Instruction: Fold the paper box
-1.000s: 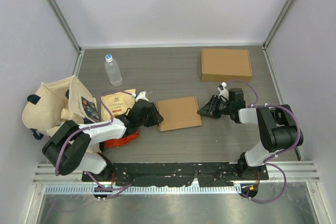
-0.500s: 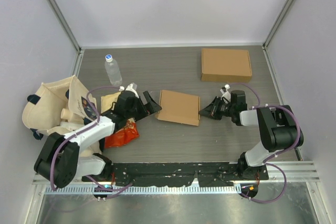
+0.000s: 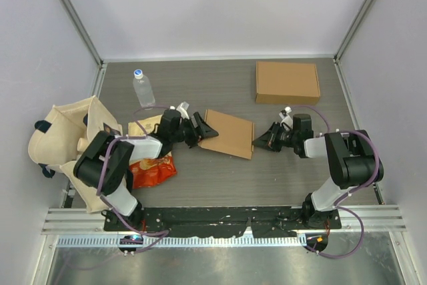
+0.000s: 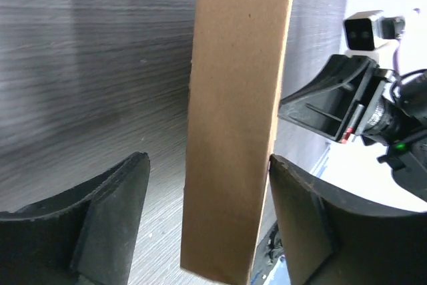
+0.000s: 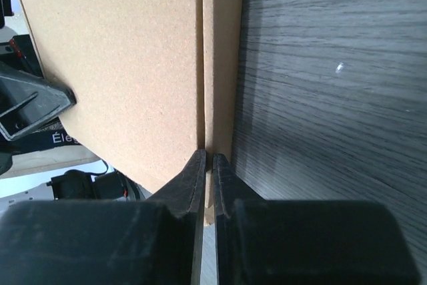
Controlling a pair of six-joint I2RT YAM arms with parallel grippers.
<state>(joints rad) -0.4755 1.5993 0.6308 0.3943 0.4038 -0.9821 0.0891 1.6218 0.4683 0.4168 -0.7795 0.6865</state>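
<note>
Paper box [image 3: 228, 134] at the middle of the table [image 3: 220, 181], flat and closed, set askew to the table's edges. Left claw [image 3: 200, 129] at the box's left edge, spread wide open; in the left wrist view, one narrow side of the cardboard standing between the two dark fingers, the right-hand finger just beside it, with no grip. Right claw [image 3: 260, 142] at the box's right edge, pressed almost shut on the cardboard, with a thin strip of it caught between the fingertips in the right wrist view. A fold line running along that edge, just left of the pinch. Both claws facing each other across the box, low over the table. A second brown box [image 3: 287, 82] lying flat at the far right, well apart from the first. Clear water bottle [image 3: 143, 89] with a blue cap at the far left. Cream cloth bag [image 3: 63, 131] slumped at the left edge. Tan snack packet [image 3: 143, 128] and red snack packet [image 3: 153, 170] between the bag and the box, partly under the left arm.
</note>
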